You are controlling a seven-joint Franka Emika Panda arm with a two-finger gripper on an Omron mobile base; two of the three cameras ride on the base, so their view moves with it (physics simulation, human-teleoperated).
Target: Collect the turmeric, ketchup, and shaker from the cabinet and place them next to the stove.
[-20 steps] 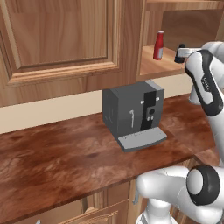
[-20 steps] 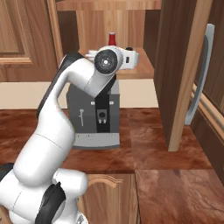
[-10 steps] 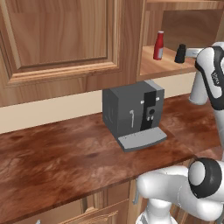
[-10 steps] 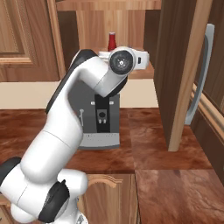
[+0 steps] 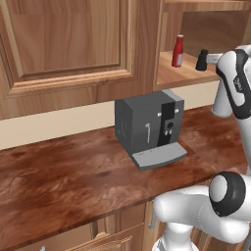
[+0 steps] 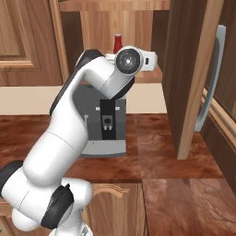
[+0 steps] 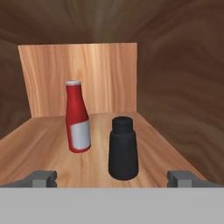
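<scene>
In the hand view the dark shaker [image 7: 123, 148] stands upright on the cabinet's wooden shelf [image 7: 39, 144], close in front of my gripper [image 7: 111, 177]. The gripper is open, its fingertips [image 7: 41, 177] wide on either side of the shaker and short of it, touching nothing. The red ketchup bottle [image 7: 78, 118] with its white cap stands a little further back, to the shaker's left. From the left base view the ketchup [image 5: 178, 50] and shaker [image 5: 202, 60] stand side by side in the open cabinet [image 5: 186, 74]. The turmeric and the stove are out of view.
A grey coffee machine [image 5: 147, 125] sits on the brown wooden counter [image 5: 68, 171] under the cabinet. The open cabinet door [image 6: 189, 69] juts out to the right of my arm [image 6: 92, 87]. The shelf's side walls are close on both sides.
My arm has swung right and forward towards the open cabinet, bringing the hand up to the shelf's front. The bottle and shaker have not moved, and the gripper has stayed open.
</scene>
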